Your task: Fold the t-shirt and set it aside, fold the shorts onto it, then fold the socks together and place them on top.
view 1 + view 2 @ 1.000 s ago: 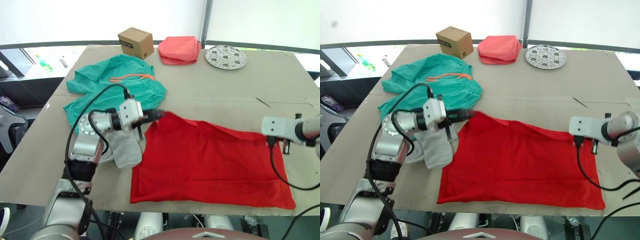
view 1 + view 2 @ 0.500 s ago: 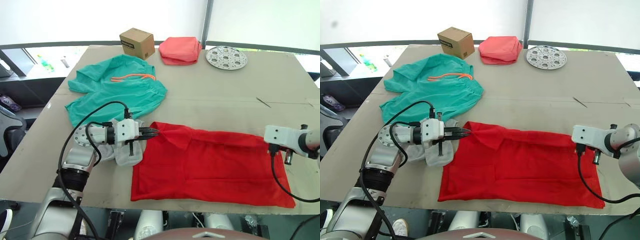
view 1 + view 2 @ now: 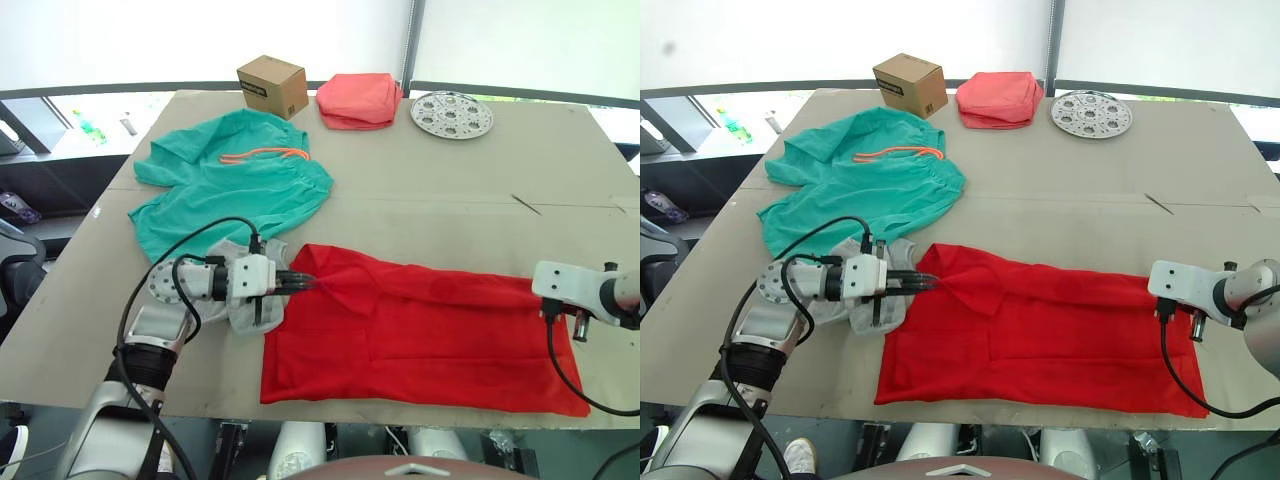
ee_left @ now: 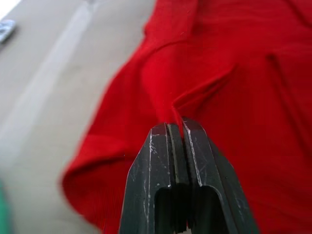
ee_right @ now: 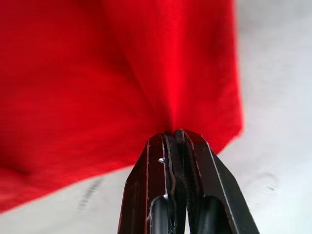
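The red t-shirt (image 3: 420, 335) lies spread across the near half of the table, its far edge doubled over toward me. My left gripper (image 3: 303, 283) is shut on the shirt's far left corner, low over the table. In the left wrist view its fingers (image 4: 163, 146) pinch a red fold. My right gripper (image 5: 174, 132) is shut on the shirt's far right edge. The grey socks (image 3: 885, 315) lie partly under my left forearm, beside the shirt's left edge. The teal shorts (image 3: 235, 180), with an orange drawstring, lie rumpled at the far left.
A cardboard box (image 3: 271, 85), a folded salmon-pink cloth (image 3: 358, 100) and a round perforated metal plate (image 3: 452, 113) stand along the table's far edge. The shirt's near hem runs close to the table's front edge (image 3: 150, 400).
Both grippers have come down and toward me with the shirt's far edge. The raised left corner has come down close to the table, and the shirt's spread is about as wide as before.
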You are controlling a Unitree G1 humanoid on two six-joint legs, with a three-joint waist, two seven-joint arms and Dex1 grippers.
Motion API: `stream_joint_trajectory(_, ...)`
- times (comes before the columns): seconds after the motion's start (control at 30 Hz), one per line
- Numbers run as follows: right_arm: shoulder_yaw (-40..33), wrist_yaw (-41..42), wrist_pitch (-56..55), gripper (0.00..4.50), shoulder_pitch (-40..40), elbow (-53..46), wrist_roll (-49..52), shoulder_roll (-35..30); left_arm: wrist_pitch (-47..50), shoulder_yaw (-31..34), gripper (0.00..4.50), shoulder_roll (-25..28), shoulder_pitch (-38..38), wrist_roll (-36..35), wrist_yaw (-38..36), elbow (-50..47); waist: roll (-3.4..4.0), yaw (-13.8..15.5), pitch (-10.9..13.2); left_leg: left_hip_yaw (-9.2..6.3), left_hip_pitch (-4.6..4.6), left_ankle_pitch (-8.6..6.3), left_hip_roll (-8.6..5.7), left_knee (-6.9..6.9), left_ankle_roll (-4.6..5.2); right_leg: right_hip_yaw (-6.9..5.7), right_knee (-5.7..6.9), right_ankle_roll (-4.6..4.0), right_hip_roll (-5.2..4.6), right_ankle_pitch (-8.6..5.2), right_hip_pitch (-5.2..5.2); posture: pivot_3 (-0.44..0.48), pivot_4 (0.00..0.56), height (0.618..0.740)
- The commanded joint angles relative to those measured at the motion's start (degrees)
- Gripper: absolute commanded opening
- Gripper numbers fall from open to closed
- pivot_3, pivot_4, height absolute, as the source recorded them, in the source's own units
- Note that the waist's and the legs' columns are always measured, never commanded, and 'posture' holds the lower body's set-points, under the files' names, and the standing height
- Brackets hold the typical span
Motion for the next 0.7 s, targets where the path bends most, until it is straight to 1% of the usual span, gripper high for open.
stream_joint_trajectory(0.03,-1.8,-0.8,0.5,0.04,-0.5,-1.3,0.5,-0.8,-1.8,0.3,0.00,0.8,0.6,0.4,0.5,-2.3,0.00,0.0,0.0,0.00,0.01,-0.03,0.00,0.00,0.04,0.00,-0.01,0.00,-0.02,0.00,-0.04,0.000,0.150,0.740)
stream_joint_trajectory(0.23,-1.4,-0.7,0.9,0.04,-1.3,-1.0,2.3,-0.6,-3.0,0.3,0.00,0.5,-0.8,2.0,2.1,0.1,-0.02,0.1,0.0,0.00,0.00,-0.11,-0.03,0.04,0.19,0.02,-0.01,-0.01,-0.06,0.01,-0.04,0.000,0.150,0.740)
stream_joint_trajectory(0.3,-2.2,-1.0,0.5,0.66,-1.0,-0.9,3.0,-0.7,0.0,0.4,0.75,1.2,-0.4,0.6,1.1,-0.5,-0.02,0.0,0.0,0.00,0.00,-0.10,-0.02,0.02,0.18,0.02,-0.01,-0.02,-0.05,0.00,-0.05,0.000,0.150,0.740)
stream_joint_trajectory(0.33,-3.0,-1.0,1.0,0.93,-0.6,-1.4,3.7,-0.6,0.6,0.6,1.01,1.6,-0.2,0.2,0.9,-0.6,-0.02,0.0,0.0,0.00,0.00,-0.10,-0.01,0.01,0.17,0.02,0.00,-0.02,-0.03,0.00,-0.06,0.000,0.150,0.740)
stream_joint_trajectory(0.4,-5.4,-0.8,3.0,1.93,0.4,-3.5,5.8,-0.1,2.7,2.2,1.97,1.6,-0.2,-1.0,2.3,-1.0,-0.02,0.0,0.0,0.00,-0.01,-0.07,-0.01,-0.02,0.12,0.01,0.00,-0.01,-0.02,0.00,-0.06,0.000,0.150,0.740)
stream_joint_trajectory(0.43,-8.2,0.2,5.8,2.44,1.1,-5.6,8.6,1.0,7.4,3.5,2.49,1.8,0.1,-3.6,2.9,-2.6,-0.02,0.0,0.0,0.00,-0.02,-0.07,-0.01,-0.04,0.11,0.02,0.01,-0.01,-0.02,0.00,-0.06,0.000,0.150,0.740)
stream_joint_trajectory(0.47,-12.0,1.8,9.6,2.48,1.6,-8.3,12.6,2.6,14.3,4.7,2.89,2.5,0.7,-7.2,3.0,-5.2,-0.06,0.0,0.0,0.00,-0.03,-0.05,0.00,-0.04,0.08,0.01,0.02,-0.01,-0.01,0.00,-0.06,0.000,0.150,0.740)
stream_joint_trajectory(0.53,-20.1,3.5,19.7,2.48,0.2,-13.4,20.6,7.6,29.7,7.6,2.89,4.1,1.8,-16.1,4.1,-10.9,-0.15,-0.1,0.1,-0.06,-0.04,-0.05,0.01,-0.02,0.08,0.02,0.08,0.01,0.01,0.00,-0.05,0.000,0.150,0.740)
stream_joint_trajectory(0.57,-23.5,1.5,23.6,2.19,-1.9,-15.3,23.3,12.4,37.6,9.1,2.70,4.6,2.0,-21.2,5.4,-13.7,-0.19,-0.1,0.1,-0.10,-0.01,-0.06,0.02,0.01,0.10,0.02,0.13,0.02,0.01,0.00,-0.04,0.000,0.150,0.740)
stream_joint_trajectory(0.6,-25.8,-0.6,26.7,2.00,-3.7,-17.0,25.4,17.3,42.8,10.2,2.54,4.3,1.9,-24.6,7.3,-15.7,-0.41,-0.2,0.1,-0.11,-0.02,-0.06,0.02,0.00,0.11,0.01,0.14,0.03,0.01,0.00,-0.04,0.000,0.150,0.740)
stream_joint_trajectory(0.63,-27.3,-3.1,28.6,1.69,-4.8,-18.8,26.7,21.7,47.3,11.3,2.15,3.7,1.9,-27.6,9.8,-17.9,-0.56,-0.2,0.0,-0.17,0.01,-0.10,0.02,-0.02,0.18,0.00,0.15,0.17,0.02,-0.09,0.00,0.000,0.150,0.740)
stream_joint_trajectory(0.67,-28.2,-4.8,30.1,1.25,-5.4,-20.2,27.7,24.6,50.4,12.1,1.76,3.3,2.0,-29.4,11.6,-19.6,-0.54,-0.2,0.0,-0.34,-0.01,-0.11,0.02,0.12,0.17,-0.03,0.25,0.21,0.04,-0.11,0.02,0.000,0.150,0.740)
stream_joint_trajectory(0.7,-28.1,-8.6,31.2,0.83,-5.6,-21.9,27.6,29.6,53.6,12.4,1.37,1.7,2.3,-31.4,15.4,-22.7,-0.56,0.0,0.1,-0.43,0.03,-0.11,-0.03,0.12,0.17,-0.06,0.22,0.23,0.01,-0.12,0.10,0.000,0.150,0.740)
